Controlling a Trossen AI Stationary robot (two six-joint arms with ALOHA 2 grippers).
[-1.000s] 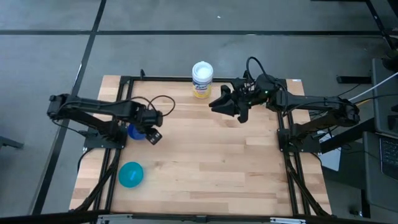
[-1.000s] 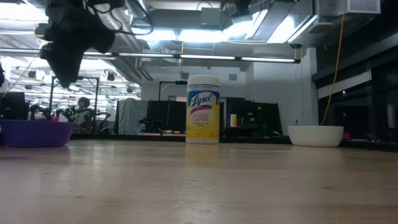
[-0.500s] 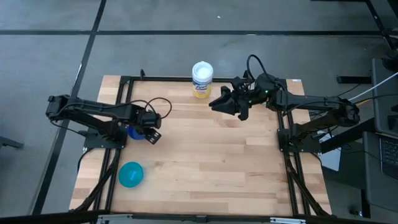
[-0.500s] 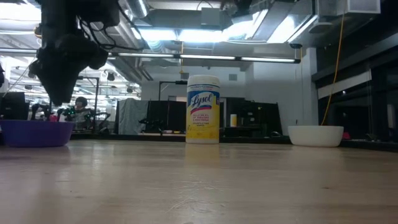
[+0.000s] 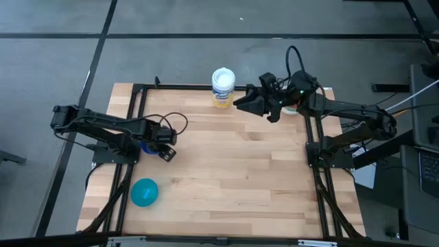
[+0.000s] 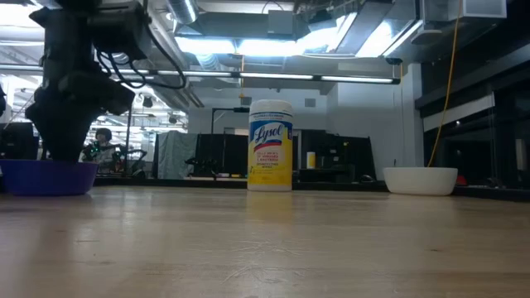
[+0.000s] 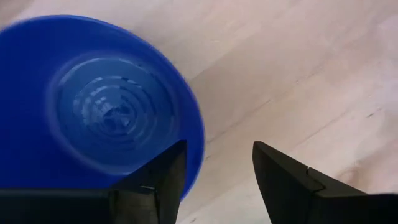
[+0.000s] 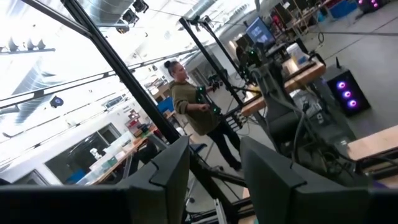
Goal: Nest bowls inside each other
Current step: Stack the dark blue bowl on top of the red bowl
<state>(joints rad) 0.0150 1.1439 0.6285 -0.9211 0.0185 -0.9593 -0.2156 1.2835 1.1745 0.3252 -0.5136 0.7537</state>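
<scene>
I bring the left gripper (image 7: 214, 180) down over the dark blue round plastic bowl (image 7: 93, 106) by the worktop's left edge, jaws spread astride its rim, nothing held yet. Bowl looks empty. The right gripper (image 5: 248, 103) has lifted w/ fingers apart, empty, twd the back edge near the white cylindrical wipes container (image 5: 223, 87). Teal plastic bowl (image 5: 144, 193) waits front-left; white bowl (image 6: 420, 180) back-right.

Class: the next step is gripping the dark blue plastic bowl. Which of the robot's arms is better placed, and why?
Left. The left gripper hangs open over the dark blue plastic bowl rim; the right gripper is raised across the table.
</scene>
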